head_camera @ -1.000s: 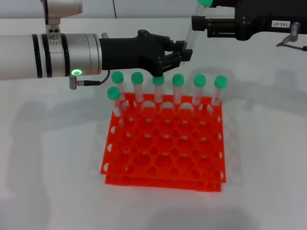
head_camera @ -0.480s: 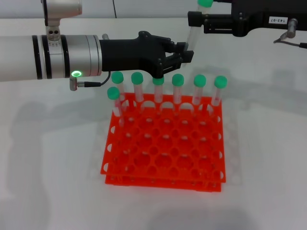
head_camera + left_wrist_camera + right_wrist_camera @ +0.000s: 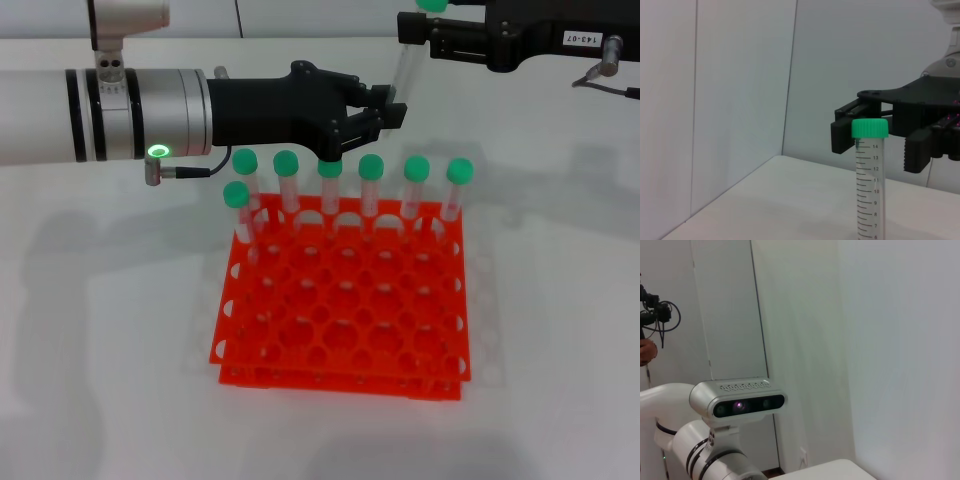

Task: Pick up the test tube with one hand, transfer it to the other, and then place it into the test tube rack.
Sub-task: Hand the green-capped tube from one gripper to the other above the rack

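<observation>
The test tube, clear with a green cap, stands nearly upright above the far edge of the orange-red rack. My left gripper, on the silver black-banded forearm, is shut on the tube's lower end. My right gripper, black with a white label, reaches in from the far right at the tube's top. In the left wrist view the tube rises in front of the right gripper. Its fingers stand apart on either side of the cap, not pressing it.
Several green-capped tubes stand in the rack's far row, with one more in the second row at the left. The nearer holes hold nothing. The right wrist view shows walls, the robot's left arm camera, and a person's hand and dark cabling at the left edge.
The right gripper has drifted upward in the head view, along the tube toward its cap. The left gripper and the tube have stayed almost still.
</observation>
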Motion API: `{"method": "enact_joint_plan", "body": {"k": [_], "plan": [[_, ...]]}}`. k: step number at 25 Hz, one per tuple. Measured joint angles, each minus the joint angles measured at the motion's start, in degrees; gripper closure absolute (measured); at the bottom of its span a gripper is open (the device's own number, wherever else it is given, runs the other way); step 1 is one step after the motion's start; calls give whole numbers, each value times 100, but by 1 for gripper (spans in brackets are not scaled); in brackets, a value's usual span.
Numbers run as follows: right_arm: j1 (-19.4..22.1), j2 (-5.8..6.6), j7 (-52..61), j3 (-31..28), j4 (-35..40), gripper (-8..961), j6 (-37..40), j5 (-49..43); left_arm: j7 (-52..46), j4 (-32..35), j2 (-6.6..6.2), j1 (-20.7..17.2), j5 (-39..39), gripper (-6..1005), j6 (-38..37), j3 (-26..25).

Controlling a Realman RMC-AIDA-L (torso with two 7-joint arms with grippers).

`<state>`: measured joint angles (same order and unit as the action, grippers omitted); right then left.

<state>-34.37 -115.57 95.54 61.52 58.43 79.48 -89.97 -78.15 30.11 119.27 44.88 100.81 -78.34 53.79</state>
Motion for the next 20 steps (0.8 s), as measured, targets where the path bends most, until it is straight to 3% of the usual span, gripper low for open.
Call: {"method": "enact_joint_plan", "body": {"k": [8,20], "plan": [[9,0,-5,0,0,542,-19,6,2,13,0,-3,0,804,-6,0],[-13,0,-9,1,27,645,-75,5,57,14,0,12,-6,804,-6,-1]]}}
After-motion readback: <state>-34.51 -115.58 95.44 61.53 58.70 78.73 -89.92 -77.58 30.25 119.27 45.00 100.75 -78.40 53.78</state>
